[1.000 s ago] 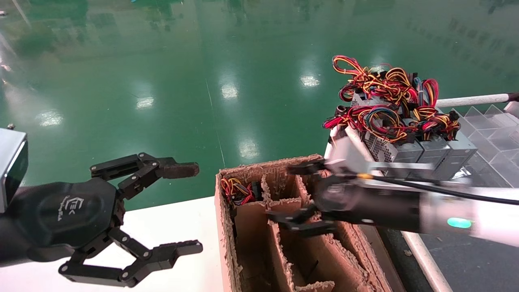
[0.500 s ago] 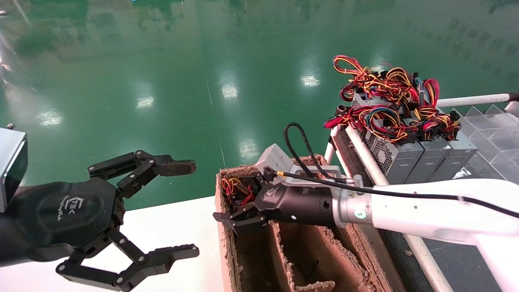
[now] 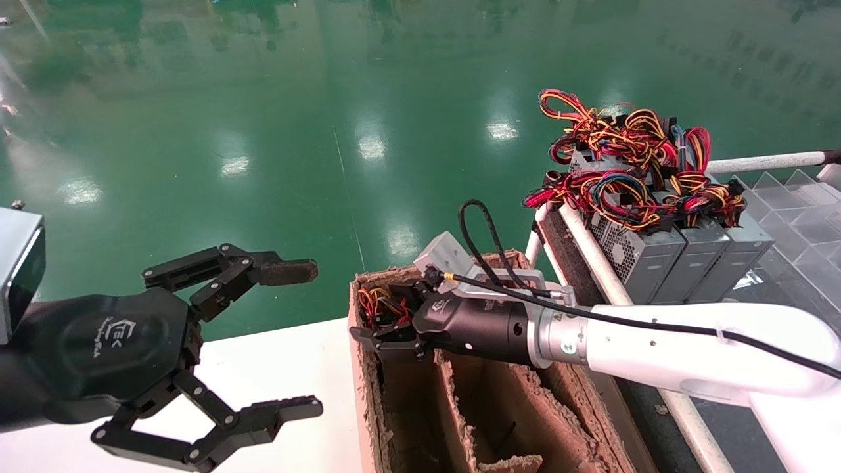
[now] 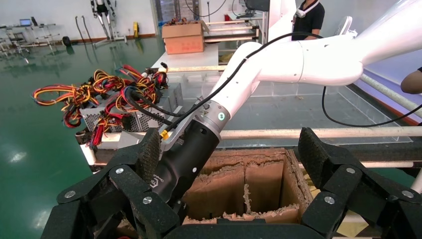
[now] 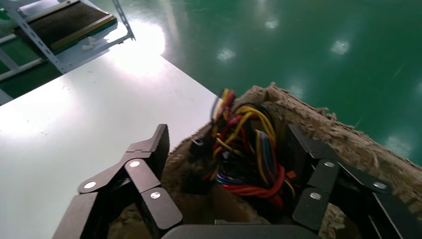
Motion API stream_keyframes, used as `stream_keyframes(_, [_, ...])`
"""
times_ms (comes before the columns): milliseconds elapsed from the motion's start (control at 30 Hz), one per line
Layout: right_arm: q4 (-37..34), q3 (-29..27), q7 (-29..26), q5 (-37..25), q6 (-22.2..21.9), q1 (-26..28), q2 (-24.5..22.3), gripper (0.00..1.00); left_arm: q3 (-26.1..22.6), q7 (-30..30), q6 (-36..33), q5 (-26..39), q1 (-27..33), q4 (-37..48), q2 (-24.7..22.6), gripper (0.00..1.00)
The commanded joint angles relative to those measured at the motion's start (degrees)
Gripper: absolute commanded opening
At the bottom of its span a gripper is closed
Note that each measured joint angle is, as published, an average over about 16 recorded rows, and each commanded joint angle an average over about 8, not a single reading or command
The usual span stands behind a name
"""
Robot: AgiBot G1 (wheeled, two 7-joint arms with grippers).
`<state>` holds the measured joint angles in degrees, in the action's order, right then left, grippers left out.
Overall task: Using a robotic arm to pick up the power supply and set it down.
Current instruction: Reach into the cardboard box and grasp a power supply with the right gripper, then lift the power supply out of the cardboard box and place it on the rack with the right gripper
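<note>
Power supply wires (image 5: 246,149) in cardboard box (image 3: 368,394) corner | right gripper (image 3: 387,335) fingers spread around them | left gripper (image 3: 263,341) spread wide, parked over white table (image 3: 289,368)

torn cardboard box (image 3: 368,394), white table (image 3: 276,374), green floor (image 3: 263,131)

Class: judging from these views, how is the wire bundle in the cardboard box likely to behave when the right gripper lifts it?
Probably floppy: the wire bundle lies in loose curling loops. It may snag, since it sits low in a box with ragged torn edges. The right gripper, open around it, may catch only some strands and let others slip out.
</note>
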<state>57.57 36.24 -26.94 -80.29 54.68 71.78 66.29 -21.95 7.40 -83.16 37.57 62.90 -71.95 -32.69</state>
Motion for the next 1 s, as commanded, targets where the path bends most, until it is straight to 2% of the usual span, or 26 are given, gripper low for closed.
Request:
stream_keyframes(33, [-0.3,-0.1,-0.1,-0.1,-0.5,-0.3,0.1,0.00,0.0,0.0,0.0,0.0,0.0,0.0,0.0,1.00])
stream_keyframes(467, [-2.4,-1.3,2.4,0.7,-3.7,-1.9,1.3,0.00,0.0,0.0,0.0,0.0,0.0,0.0,0.0,1.00])
stream_keyframes(1000, [-2.9,-3.5,5.5,4.0,-3.4,-2.8,0.8,0.00,0.0,0.0,0.0,0.0,0.0,0.0,0.0,1.00])
